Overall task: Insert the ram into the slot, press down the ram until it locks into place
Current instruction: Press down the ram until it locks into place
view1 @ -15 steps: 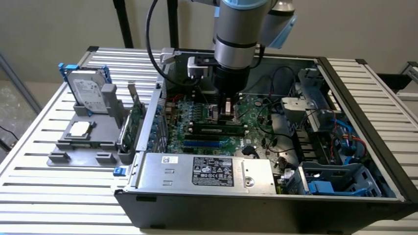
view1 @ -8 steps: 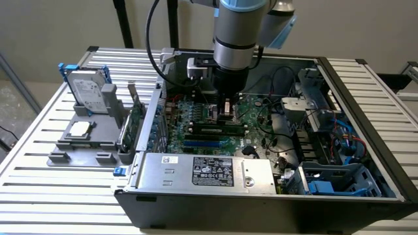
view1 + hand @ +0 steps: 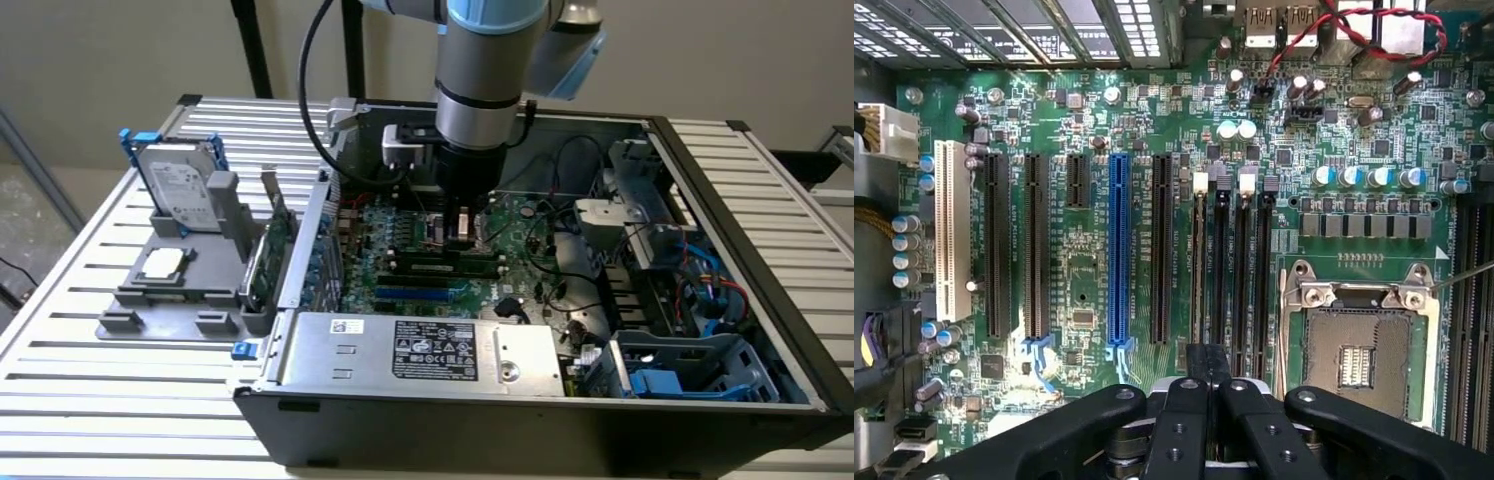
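Pressure straight down through clenched pincer (image 3: 1204, 366) onto ram (image 3: 441, 262), square over slot (image 3: 1201, 184), even at both ends till locked.

The exterior view looks from high up and a little way off, down into the open black metal computer case (image 3: 534, 420) on the silver slatted desk (image 3: 80, 400). It sees the whole case. The wrist view sits on the arm, very near, and faces straight down past the black claw (image 3: 1206, 365). Both views see the wide green motherboard (image 3: 387, 240) (image 3: 1084, 290) and its bright blue plastic slot (image 3: 416, 294) (image 3: 1118, 250).
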Robot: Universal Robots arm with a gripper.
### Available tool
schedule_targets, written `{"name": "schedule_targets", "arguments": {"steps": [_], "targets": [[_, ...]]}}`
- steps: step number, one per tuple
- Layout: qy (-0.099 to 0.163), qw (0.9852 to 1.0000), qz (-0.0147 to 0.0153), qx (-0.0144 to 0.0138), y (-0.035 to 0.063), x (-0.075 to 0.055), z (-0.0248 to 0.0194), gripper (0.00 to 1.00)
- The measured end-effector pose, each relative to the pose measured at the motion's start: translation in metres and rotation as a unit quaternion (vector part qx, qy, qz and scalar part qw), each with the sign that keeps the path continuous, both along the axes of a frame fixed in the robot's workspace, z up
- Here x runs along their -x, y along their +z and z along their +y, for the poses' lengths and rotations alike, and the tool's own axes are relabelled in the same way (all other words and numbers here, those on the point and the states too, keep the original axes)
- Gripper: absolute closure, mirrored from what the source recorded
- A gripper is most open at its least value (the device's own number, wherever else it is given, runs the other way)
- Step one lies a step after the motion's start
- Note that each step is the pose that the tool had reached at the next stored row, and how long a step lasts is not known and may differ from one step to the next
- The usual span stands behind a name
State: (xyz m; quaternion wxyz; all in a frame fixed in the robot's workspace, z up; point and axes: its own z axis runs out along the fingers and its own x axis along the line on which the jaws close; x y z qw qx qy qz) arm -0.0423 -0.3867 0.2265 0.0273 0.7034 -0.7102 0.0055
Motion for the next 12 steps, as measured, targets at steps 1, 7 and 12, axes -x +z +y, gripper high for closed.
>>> {"name": "schedule_targets", "arguments": {"steps": [1, 7, 12], "targets": [[0.000, 1.0000, 0.0000, 0.0000, -0.0007, 0.000, 0.0000, 0.89], [0.000, 1.0000, -0.0003, -0.0004, 0.0164, -0.001, 0.0001, 0.89], [0.000, 1.0000, -0.0003, -0.0004, 0.0291, -0.006, 0.0001, 0.89]]}}
